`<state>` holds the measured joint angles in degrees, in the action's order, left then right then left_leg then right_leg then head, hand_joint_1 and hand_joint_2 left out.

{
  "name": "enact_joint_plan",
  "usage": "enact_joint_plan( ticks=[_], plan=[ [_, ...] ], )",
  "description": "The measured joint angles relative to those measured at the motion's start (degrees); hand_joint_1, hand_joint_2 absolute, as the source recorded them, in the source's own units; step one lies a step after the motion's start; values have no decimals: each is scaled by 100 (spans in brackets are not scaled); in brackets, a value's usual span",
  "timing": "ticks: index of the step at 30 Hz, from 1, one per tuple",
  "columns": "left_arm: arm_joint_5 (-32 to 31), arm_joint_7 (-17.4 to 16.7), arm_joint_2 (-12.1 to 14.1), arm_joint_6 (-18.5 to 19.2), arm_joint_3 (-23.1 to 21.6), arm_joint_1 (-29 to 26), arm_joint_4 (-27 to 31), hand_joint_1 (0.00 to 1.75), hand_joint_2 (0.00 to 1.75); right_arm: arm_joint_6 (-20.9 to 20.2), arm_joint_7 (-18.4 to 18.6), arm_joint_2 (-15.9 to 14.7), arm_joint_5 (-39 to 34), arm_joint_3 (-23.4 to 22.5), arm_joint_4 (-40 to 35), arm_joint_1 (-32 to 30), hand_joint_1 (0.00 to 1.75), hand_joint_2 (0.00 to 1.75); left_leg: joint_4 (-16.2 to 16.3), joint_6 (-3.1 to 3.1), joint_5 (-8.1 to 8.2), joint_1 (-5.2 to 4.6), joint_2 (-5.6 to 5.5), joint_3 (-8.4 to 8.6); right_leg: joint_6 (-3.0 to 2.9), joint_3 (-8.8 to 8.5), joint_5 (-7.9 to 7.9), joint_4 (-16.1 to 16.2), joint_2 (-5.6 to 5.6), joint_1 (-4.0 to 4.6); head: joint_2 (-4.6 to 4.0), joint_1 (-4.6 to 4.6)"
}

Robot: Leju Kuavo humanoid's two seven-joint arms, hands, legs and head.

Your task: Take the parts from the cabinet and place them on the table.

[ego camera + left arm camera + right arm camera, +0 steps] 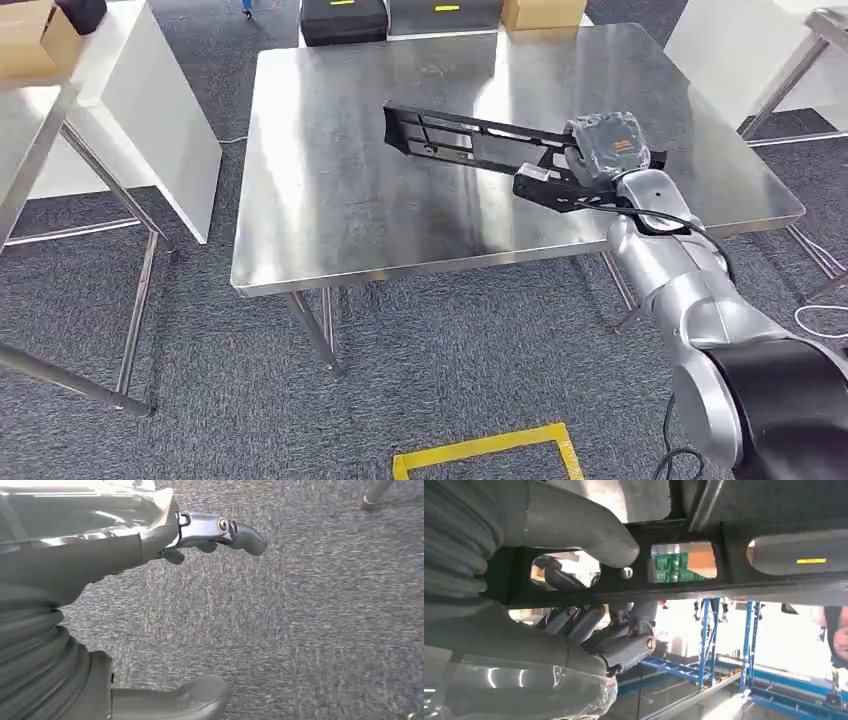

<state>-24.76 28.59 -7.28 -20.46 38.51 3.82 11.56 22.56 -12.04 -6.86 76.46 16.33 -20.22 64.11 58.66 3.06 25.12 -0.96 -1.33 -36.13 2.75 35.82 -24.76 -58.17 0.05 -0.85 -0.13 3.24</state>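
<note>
Head view: the right hand (603, 148) grips a long black slotted part (470, 143) above the steel table (330, 200), right of centre.
Left wrist view: the left hand (150, 580) hangs over carpet (325, 620), fingers spread, holding nothing.
Right wrist view: thumb and fingers (624, 645) clamp the part's bar.

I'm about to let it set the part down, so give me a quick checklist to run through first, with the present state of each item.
1. Hold on the part: ok. The right hand grips one end of the long black part; the right wrist view shows the thumb on one face and fingers on the other.
2. Part over the table: ok. It sits above the steel table, inside the edges.
3. Landing spot: ok. The tabletop under and around the part is bare.
4. Part touching the table: cannot tell; contact is not visible.
5. Left hand out of the way: ok. It hangs over carpet, holding nothing.
</note>
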Motion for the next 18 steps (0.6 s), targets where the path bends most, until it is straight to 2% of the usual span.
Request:
enact_joint_plan(
  ticks=[3,4,5,6,7,8,9,10,11,15,16,17,18],
  plan=[
    [0,9,-7,-4,9,-14,0,0,175,0,0,0,0,0,0,-1,175,175,2,-72,44,32,12,18,-103,-26,-29,0,3,23,0,-2],
    [-2,13,17,-7,9,-8,9,0,175,0,0,2,0,0,-7,1,175,175,39,-102,84,47,16,-11,-132,-89,-22,30,7,-71,0,-11],
    [-2,22,0,-9,9,-6,9,0,175,2,0,7,0,0,-9,7,175,175,192,-151,137,50,32,-63,-176,-139,-59,35,7,-74,0,-4],
    [-7,24,-4,-9,9,-8,9,0,175,2,0,4,-2,0,-9,11,175,175,533,-203,265,85,40,-230,-224,-190,-92,35,0,-78,0,33],
    [-13,26,-2,-7,11,-12,9,0,175,2,0,15,0,0,-9,11,175,175,959,-250,405,123,50,-465,-250,-234,-122,35,0,-78,0,18],
    [-15,26,-2,-7,11,-18,9,0,175,0,0,26,0,0,-7,7,175,175,1405,-292,524,156,58,-742,-247,-281,-171,33,2,-78,0,26],
    [-17,26,-2,-7,11,-27,9,0,175,0,0,31,0,0,-4,-7,175,175,1679,-314,544,178,70,-948,-238,-332,-217,33,5,-82,0,26],
    [-24,28,-2,-4,11,-36,9,0,175,0,0,31,7,0,-4,-21,175,175,1717,-329,430,196,88,-1067,-227,-405,-274,33,11,-89,0,24],
    [-39,33,0,-2,11,-40,9,0,175,0,0,31,11,0,-4,-31,175,175,1607,-333,298,207,93,-1059,-214,-452,-311,33,15,-94,0,28],
    [-42,35,0,-2,11,-42,9,0,175,0,0,31,13,0,-4,-34,175,175,1557,-334,248,209,93,-1049,-211,-467,-322,33,16,-97,0,28],
    [-57,48,4,0,11,-48,9,0,175,0,0,31,17,0,-4,-37,175,175,612,-320,-426,218,110,-715,-162,-657,-460,36,21,-119,0,24],
    [-101,79,13,15,7,-26,7,0,175,-2,2,11,20,-13,-9,24,175,175,21,-158,-360,104,134,-339,-30,-777,-559,195,14,-68,0,31],
    [-101,94,11,7,7,-30,7,0,175,0,2,-11,28,-22,-11,10,175,175,-44,-93,-341,96,140,-310,62,-848,-491,157,14,-37,0,11]
  ],
)
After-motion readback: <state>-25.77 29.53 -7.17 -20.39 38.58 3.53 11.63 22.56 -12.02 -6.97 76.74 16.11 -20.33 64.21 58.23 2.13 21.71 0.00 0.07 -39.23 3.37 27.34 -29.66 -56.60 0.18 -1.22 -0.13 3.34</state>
